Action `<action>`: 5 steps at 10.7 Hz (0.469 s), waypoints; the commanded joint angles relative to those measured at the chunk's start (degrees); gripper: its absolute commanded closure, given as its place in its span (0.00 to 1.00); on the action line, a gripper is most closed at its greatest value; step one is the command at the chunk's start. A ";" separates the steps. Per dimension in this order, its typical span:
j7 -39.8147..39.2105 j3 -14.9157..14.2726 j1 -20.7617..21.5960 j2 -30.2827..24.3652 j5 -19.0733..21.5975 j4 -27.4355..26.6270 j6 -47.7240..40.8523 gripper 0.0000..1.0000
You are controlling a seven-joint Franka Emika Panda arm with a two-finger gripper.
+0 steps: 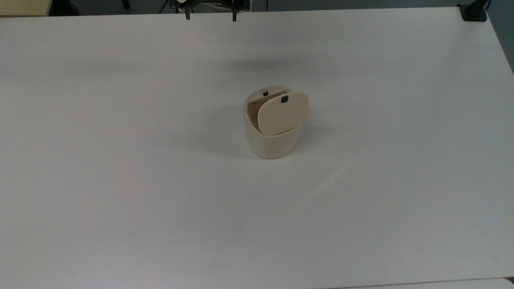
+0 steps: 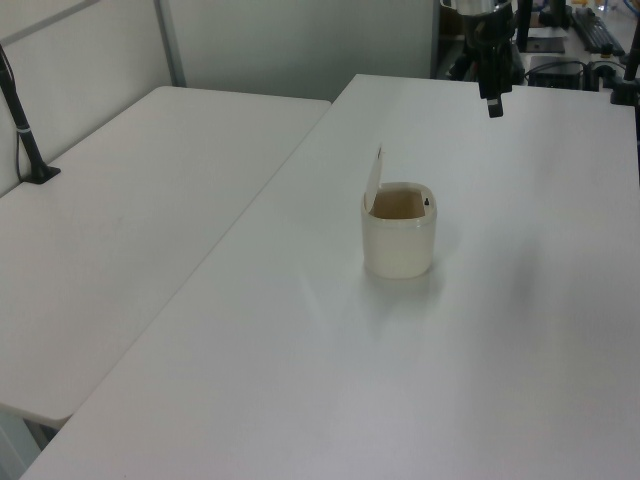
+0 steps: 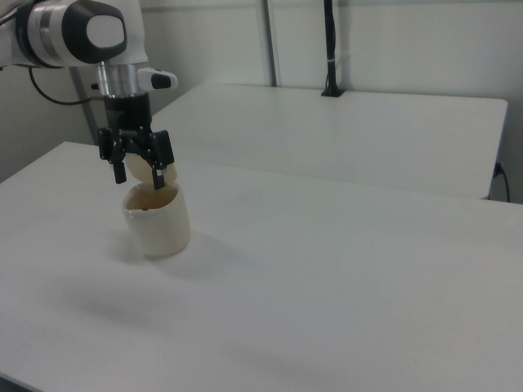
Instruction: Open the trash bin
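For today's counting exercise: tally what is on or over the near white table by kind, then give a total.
Trash bin, cream, lid raised: 1
Gripper, black, open, above the table's far edge: 1
Black camera mount at the top view's right corner: 1
Total: 3
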 commanded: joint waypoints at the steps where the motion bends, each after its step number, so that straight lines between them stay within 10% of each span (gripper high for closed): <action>1: 0.23 -0.17 0.79 -1.15 -0.31 -0.49 -2.03 0.00; 5: 0.14 -0.17 0.62 -1.06 -0.23 -0.32 -2.38 0.00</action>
